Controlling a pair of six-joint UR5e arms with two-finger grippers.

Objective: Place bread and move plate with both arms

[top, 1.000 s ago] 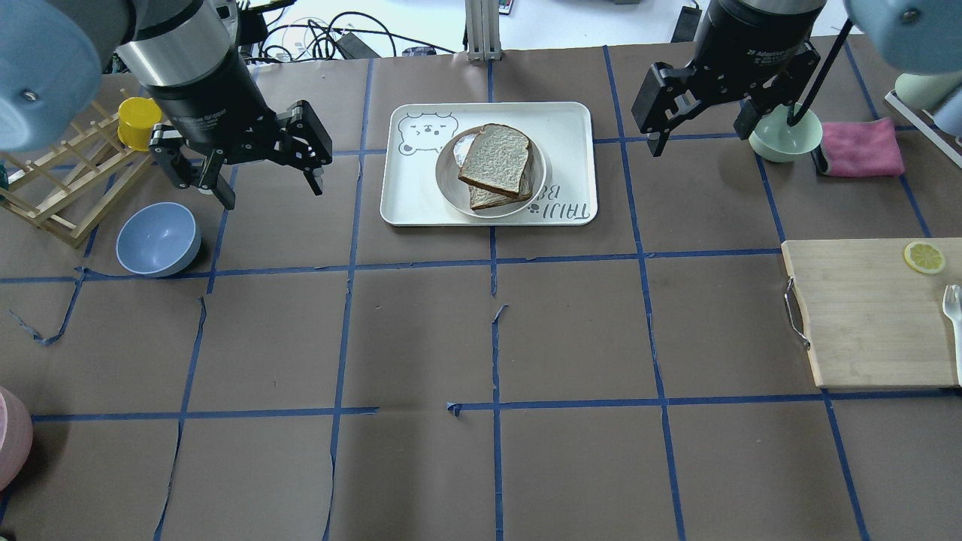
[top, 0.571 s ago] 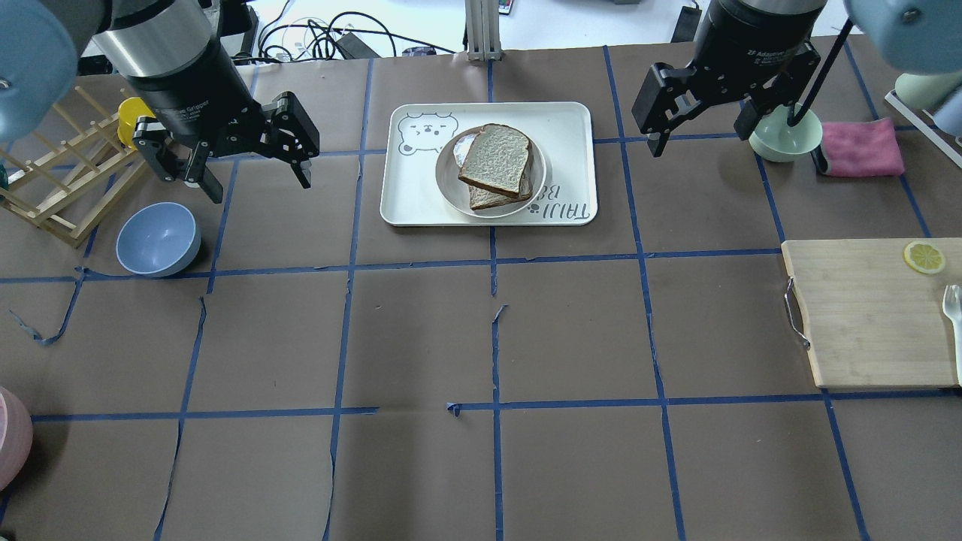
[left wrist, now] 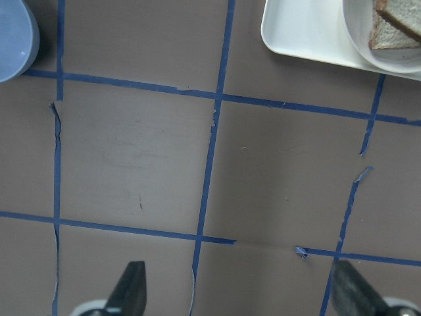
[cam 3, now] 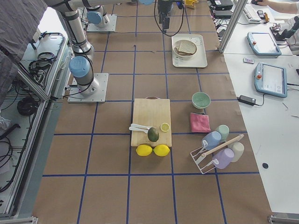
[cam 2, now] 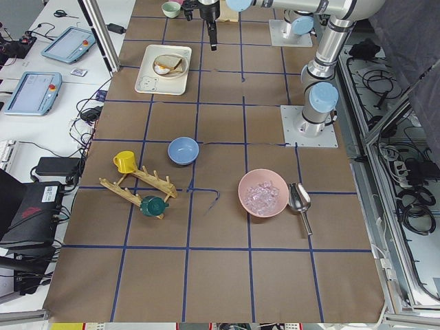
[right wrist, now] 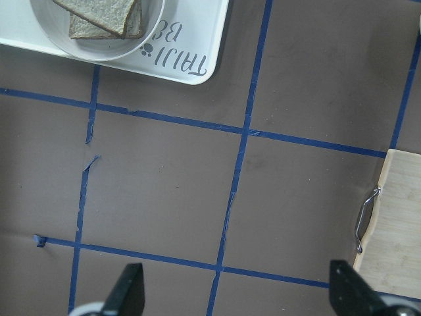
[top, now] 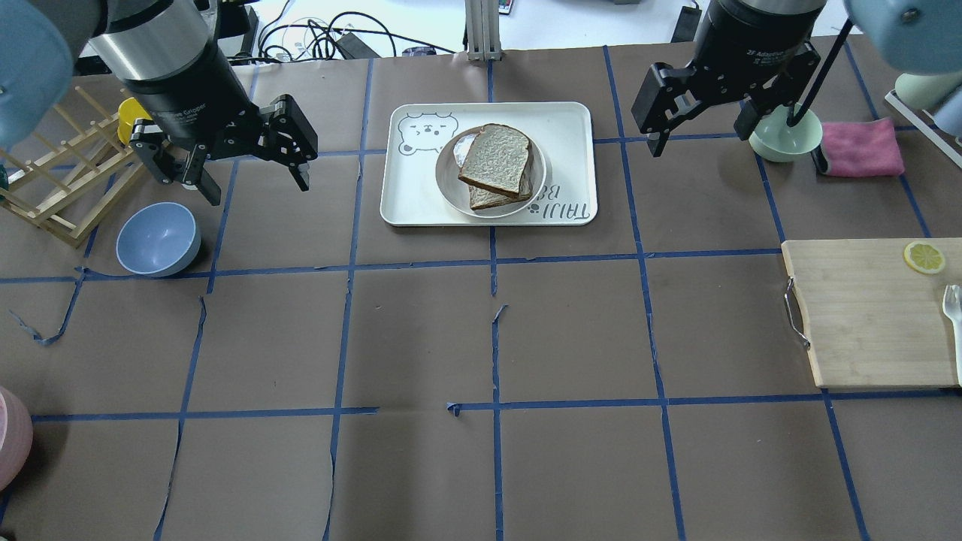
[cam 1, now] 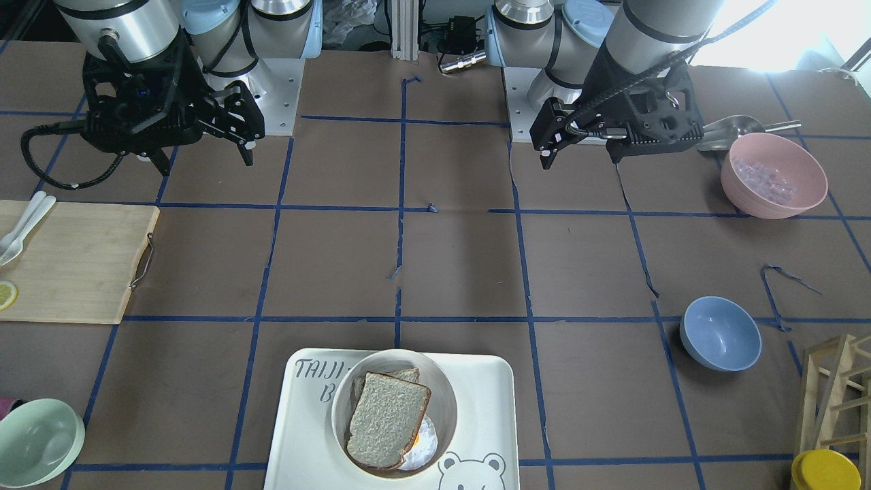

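Left gripper (top: 257,190): jaws wide, empty, hanging over the table (top: 421,338), well left of the tray (top: 571,124). Right gripper (top: 699,143): jaws wide, empty, right of the tray. Bread (top: 496,158): greyish-tan, dark crust, flat atop a second slice (top: 485,199) in the plate (top: 445,179), which sits on the tray. Long axis slightly tilted; rounded top toward the table's far edge.
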